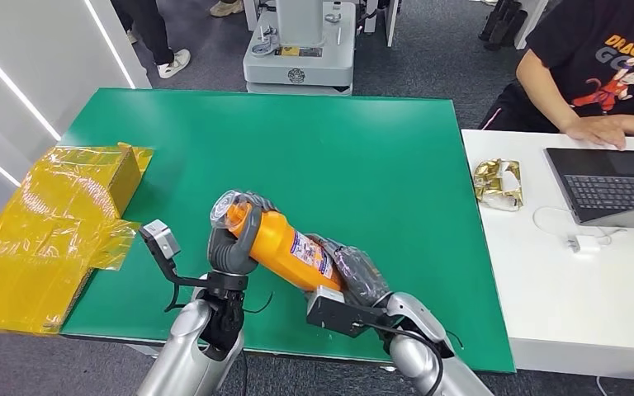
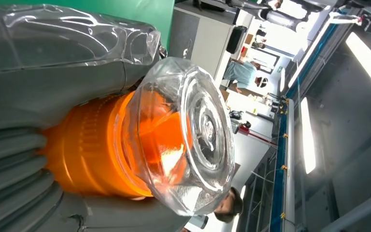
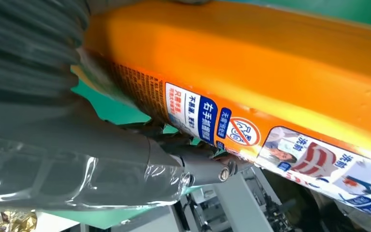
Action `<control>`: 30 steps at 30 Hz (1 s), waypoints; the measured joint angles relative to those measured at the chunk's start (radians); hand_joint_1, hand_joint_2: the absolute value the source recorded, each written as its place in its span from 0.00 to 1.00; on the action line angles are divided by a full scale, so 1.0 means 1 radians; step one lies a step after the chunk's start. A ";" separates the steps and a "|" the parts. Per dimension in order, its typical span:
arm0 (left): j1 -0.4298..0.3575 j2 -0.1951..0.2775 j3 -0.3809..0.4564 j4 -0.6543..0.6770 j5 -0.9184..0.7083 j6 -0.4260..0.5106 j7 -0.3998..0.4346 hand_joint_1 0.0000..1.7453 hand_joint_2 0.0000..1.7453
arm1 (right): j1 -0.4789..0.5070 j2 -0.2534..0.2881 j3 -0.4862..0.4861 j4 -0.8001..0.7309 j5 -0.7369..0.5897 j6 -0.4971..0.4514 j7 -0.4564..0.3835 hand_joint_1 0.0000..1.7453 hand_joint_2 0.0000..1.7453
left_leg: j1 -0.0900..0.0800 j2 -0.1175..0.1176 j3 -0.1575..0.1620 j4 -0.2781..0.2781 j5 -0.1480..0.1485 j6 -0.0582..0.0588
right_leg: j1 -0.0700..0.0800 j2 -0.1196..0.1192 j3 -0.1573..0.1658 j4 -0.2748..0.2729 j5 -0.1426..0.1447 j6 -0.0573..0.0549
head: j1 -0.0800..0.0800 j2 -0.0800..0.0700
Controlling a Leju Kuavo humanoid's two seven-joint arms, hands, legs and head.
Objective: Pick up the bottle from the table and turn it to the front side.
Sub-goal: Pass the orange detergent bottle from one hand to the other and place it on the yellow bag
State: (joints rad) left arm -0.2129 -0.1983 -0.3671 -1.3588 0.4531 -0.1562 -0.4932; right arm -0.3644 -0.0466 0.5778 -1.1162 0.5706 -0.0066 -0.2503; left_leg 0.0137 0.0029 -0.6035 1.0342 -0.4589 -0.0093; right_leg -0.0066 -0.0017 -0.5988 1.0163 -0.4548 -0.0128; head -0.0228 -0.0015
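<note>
Right hand [image 1: 355,276] grasps orange bottle's [image 1: 285,247] base, left hand [image 1: 235,239] its clear-capped neck; bottle held tilted above green counter's [image 1: 338,148] near edge, open surface beyond. Label print too small to read in head view.

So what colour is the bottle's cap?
Clear see-through cap on the orange bottle; left wrist view shows it best.

Lighting: bright, even, overhead strip lights [image 2: 307,135]. Glare: clear bottle cap [image 2: 200,130]. Blur: hand cover [image 3: 24,43], close up. Head view sharp.

green table [image 1: 314,140]; white desk [image 1: 545,297]; grey floor [image 1: 429,58]
</note>
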 joint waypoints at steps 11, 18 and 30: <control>0.000 -0.007 0.004 0.000 -0.010 0.022 -0.003 1.00 1.00 | 0.050 0.028 -0.034 -0.093 -0.040 -0.128 -0.020 0.00 1.00 | 0.000 0.000 0.000 0.000 0.000 0.000 | 0.000 0.000 0.000 0.000 0.000 0.000 | 0.000 0.000; 0.012 -0.012 0.013 0.000 -0.014 0.049 -0.010 1.00 1.00 | 0.091 0.057 -0.046 -0.191 -0.059 -0.229 -0.059 0.00 1.00 | 0.000 0.000 0.000 0.000 0.000 0.000 | 0.000 0.000 0.000 0.000 0.000 0.000 | 0.000 0.000; 0.013 -0.019 0.032 -0.028 -0.069 0.105 -0.009 1.00 1.00 | 0.224 0.095 -0.045 -0.426 -0.232 -0.466 -0.246 0.00 1.00 | 0.000 0.000 0.000 0.000 0.000 0.000 | 0.000 0.000 0.000 0.000 0.000 0.000 | 0.000 0.000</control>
State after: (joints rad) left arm -0.1998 -0.2174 -0.3350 -1.3864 0.3841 -0.0507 -0.5025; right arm -0.1405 0.0481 0.5324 -1.5424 0.3384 -0.4725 -0.4962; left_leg 0.0137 0.0028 -0.6036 1.0339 -0.4590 -0.0094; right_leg -0.0066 -0.0020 -0.5989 1.0163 -0.4551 -0.0130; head -0.0229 -0.0015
